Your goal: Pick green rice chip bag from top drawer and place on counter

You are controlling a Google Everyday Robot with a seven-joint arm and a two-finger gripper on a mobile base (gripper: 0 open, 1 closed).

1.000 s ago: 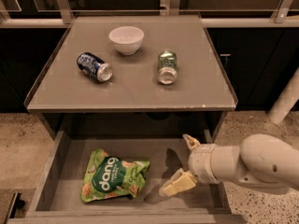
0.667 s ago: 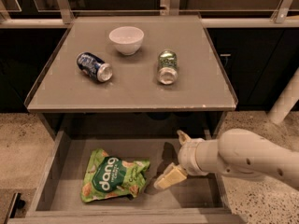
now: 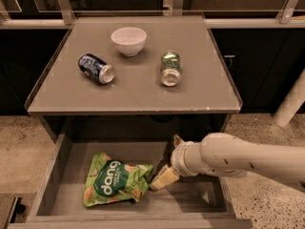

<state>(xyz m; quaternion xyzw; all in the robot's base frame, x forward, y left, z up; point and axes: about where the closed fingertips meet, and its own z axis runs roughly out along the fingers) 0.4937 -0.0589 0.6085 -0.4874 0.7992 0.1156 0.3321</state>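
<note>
The green rice chip bag (image 3: 116, 179) lies flat on the bottom of the open top drawer (image 3: 52, 175), left of centre, with its white "dang" lettering up. My gripper (image 3: 167, 162) reaches into the drawer from the right on a white arm. It is open, with one tan finger (image 3: 164, 177) low and just right of the bag's right edge, the other finger (image 3: 177, 140) higher up. Nothing is between them. The counter (image 3: 138, 92) sits above the drawer.
On the counter lie a white bowl (image 3: 128, 40) at the back, a blue can (image 3: 96, 68) on its side at the left, and a green-patterned can (image 3: 170, 68) on its side at the right. A white post (image 3: 290, 101) stands at the far right.
My gripper and arm have moved left inside the drawer, closing in on the bag's right edge. The bag has not moved.
</note>
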